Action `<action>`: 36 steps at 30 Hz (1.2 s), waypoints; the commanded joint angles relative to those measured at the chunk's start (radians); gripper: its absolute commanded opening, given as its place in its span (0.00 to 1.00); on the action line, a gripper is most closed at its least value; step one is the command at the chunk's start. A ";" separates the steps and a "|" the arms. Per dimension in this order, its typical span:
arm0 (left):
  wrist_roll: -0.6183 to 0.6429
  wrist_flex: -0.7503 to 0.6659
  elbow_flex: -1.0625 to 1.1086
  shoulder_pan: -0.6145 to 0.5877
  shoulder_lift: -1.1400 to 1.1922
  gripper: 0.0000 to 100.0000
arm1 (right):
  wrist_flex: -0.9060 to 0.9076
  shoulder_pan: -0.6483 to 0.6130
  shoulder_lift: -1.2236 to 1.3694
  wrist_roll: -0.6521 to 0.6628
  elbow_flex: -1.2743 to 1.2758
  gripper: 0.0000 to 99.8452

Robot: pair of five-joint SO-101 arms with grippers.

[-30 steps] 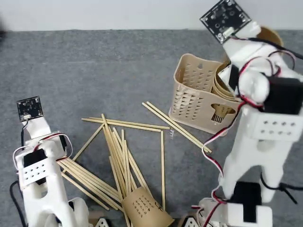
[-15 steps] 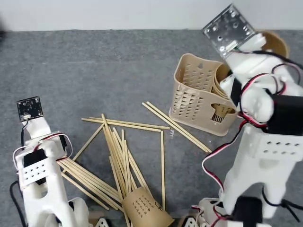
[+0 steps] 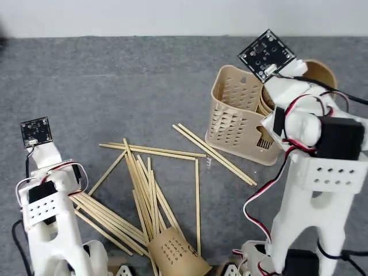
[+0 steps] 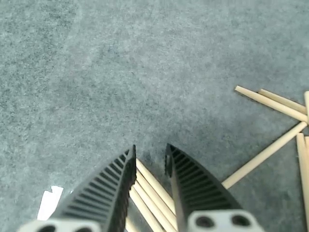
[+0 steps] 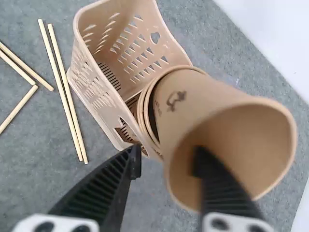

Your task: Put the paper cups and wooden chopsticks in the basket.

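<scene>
The right gripper (image 5: 167,151) is released, jaws parted astride the wall of a paper cup (image 5: 227,125) that leans out of the basket (image 5: 120,63), nested in stacked cups (image 5: 145,113). Outside the basket lie wooden chopsticks (image 3: 144,190) and a toppled paper cup (image 3: 178,253). The left gripper (image 4: 149,147), slightly parted, hovers well apart from the basket.
</scene>
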 commanded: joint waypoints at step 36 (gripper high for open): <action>-0.006 -0.029 -0.007 0.003 -0.032 0.09 | -0.690 0.084 0.005 -0.080 0.236 0.01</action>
